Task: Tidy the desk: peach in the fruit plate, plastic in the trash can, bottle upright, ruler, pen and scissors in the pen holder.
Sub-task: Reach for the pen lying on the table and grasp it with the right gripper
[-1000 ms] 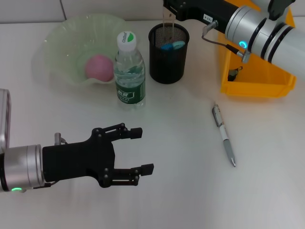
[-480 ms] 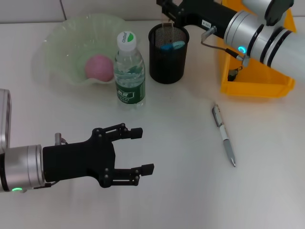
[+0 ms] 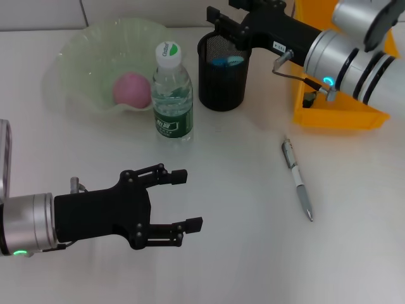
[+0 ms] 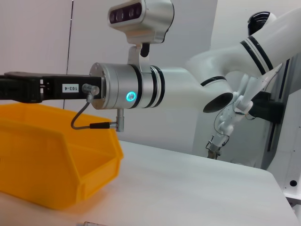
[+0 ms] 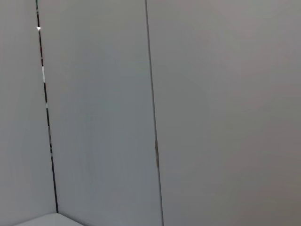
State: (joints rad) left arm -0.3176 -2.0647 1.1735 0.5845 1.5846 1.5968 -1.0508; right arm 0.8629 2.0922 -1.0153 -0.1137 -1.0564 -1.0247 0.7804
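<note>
The pink peach (image 3: 131, 88) lies in the pale green fruit plate (image 3: 69, 57) at the back left. Beside the plate the bottle (image 3: 171, 95) stands upright. The black mesh pen holder (image 3: 223, 79) holds the light blue scissors (image 3: 226, 61); I cannot make out the ruler. My right gripper (image 3: 224, 9) hovers open just above and behind the holder. On the desk (image 3: 240, 240) at the right lies the silver pen (image 3: 297, 180). A small dark scrap, the plastic (image 3: 309, 98), sits in the yellow trash can (image 3: 335, 107) (image 4: 47, 155). Near the front left my left gripper (image 3: 188, 199) is open with nothing in it.
The right arm (image 4: 141, 89) reaches across over the trash can toward the pen holder. Bottle, plate and holder stand close together at the back. Bare desk stretches between the left gripper and the pen.
The clear ruler that hung from my right gripper over the pen holder no longer shows. That gripper has shifted down and left and its fingers have spread. The left arm barely moved.
</note>
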